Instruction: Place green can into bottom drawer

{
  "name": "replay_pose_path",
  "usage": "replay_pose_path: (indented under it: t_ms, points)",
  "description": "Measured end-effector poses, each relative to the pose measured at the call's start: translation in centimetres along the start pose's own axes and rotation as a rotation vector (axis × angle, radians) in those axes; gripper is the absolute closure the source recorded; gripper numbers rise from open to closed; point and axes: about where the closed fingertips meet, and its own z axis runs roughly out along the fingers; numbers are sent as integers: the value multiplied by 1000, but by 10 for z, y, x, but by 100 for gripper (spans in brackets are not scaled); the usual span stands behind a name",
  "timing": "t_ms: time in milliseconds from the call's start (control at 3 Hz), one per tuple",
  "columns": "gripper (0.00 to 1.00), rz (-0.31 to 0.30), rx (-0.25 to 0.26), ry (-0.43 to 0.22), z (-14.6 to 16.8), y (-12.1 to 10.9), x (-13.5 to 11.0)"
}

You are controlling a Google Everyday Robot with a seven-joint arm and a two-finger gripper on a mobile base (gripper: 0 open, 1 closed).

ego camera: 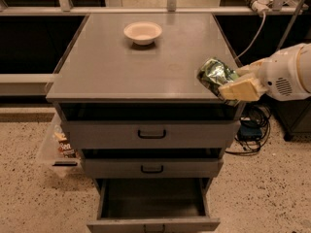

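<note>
The green can [214,74] is shiny green and white with dented sides. My gripper [232,85] is shut on it and holds it just above the front right corner of the grey cabinet top [121,67]. The arm's white body [286,72] comes in from the right. The bottom drawer [153,205] is pulled open at the foot of the cabinet, its dark interior empty. It lies below and to the left of the can.
A round cream bowl [143,32] sits at the back of the cabinet top. Two shallower drawers with black handles [151,134] are slightly ajar above the bottom one. A clear bin with snack packets [60,144] stands left of the cabinet. Cables [252,125] lie on the floor at right.
</note>
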Motion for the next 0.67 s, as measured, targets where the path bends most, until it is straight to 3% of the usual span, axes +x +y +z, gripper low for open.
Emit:
replay_pose_path:
  t_ms: [333,667]
  points:
    - [100,62,13,-2,-2,11,22]
    - [100,233,114,7,-26,31,64]
